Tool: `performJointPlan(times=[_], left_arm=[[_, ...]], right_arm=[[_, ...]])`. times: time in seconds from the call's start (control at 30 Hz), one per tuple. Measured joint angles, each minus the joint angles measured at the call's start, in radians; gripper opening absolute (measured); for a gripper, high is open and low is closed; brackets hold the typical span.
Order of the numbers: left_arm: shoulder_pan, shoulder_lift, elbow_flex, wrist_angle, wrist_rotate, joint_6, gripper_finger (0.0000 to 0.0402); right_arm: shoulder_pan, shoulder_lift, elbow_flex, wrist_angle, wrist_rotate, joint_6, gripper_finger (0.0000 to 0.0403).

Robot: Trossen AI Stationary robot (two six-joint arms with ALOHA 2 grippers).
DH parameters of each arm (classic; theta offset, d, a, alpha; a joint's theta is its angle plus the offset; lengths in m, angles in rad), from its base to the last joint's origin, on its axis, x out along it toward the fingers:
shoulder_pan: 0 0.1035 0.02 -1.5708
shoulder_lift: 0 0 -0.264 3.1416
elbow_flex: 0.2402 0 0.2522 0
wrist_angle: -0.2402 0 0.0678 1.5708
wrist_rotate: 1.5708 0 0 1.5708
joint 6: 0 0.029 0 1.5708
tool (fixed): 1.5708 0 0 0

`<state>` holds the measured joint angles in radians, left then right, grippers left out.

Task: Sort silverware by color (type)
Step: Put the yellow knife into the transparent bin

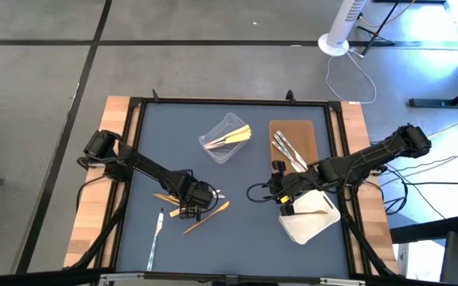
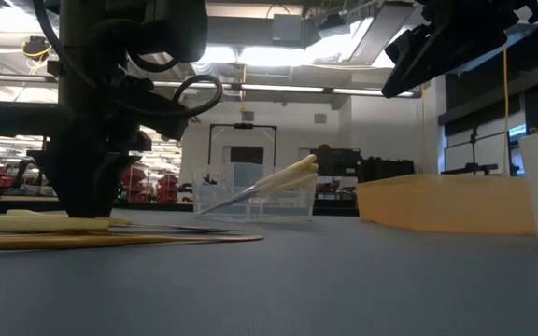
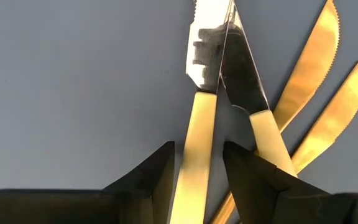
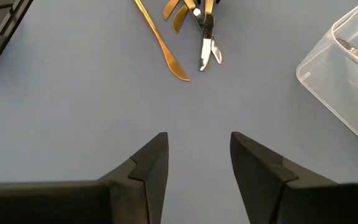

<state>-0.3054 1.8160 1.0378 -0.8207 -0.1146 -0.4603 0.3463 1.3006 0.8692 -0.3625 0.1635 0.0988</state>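
The left gripper (image 1: 191,200) is low over the blue-grey table mat (image 1: 237,246), toward the mat's left front part, with its two dark fingers (image 3: 151,177) standing on either side of the pale yellow handle of a knife (image 3: 194,143). The handle lies between them lengthwise, but whether the fingers actually pinch it cannot be told. That knife has a smooth cream handle and a shiny mirror-like blade, and its long axis runs straight away from the wrist. A second cream-handled knife (image 3: 253,106) lies just beside it, its blade crossing close to the first. Two gold-coloured knives (image 3: 312,68) with saw-toothed edges fan out beside these, their tips pointing away at a slant.

On the mat near the front edge a silver utensil (image 1: 154,238) lies alone, pointing roughly front to back, and an orange-brown utensil (image 1: 207,216) lies slanted just beside the left gripper.

Near the mat's middle rear, a clear plastic tub (image 1: 225,139) holds several pale yellow utensils (image 1: 235,137), their ends sticking out over its rim at a tilt. To its right, a brown flat tray (image 1: 304,131) carries shiny silver utensils (image 1: 286,151) lying at a slant. In front of that sits a white tray (image 1: 308,226).

The right gripper (image 4: 199,158) hovers over bare mat at the mat's right half, beside the white tray, its fingers spread with nothing between them.
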Motion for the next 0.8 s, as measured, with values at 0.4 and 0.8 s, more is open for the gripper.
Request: performJointPlan(times=[0.4,0.8], left_arm=[[-0.002,0.002,0.0,0.005,-0.015,0.003,0.0048],[0.001,0.012,0.067,-0.03,-0.129,0.026,0.0053]], right_arm=[[0.0,0.0,0.0,0.001,0.0,0.0,0.016],[0.0,0.0,0.0,0.003,0.0,0.0,0.016]])
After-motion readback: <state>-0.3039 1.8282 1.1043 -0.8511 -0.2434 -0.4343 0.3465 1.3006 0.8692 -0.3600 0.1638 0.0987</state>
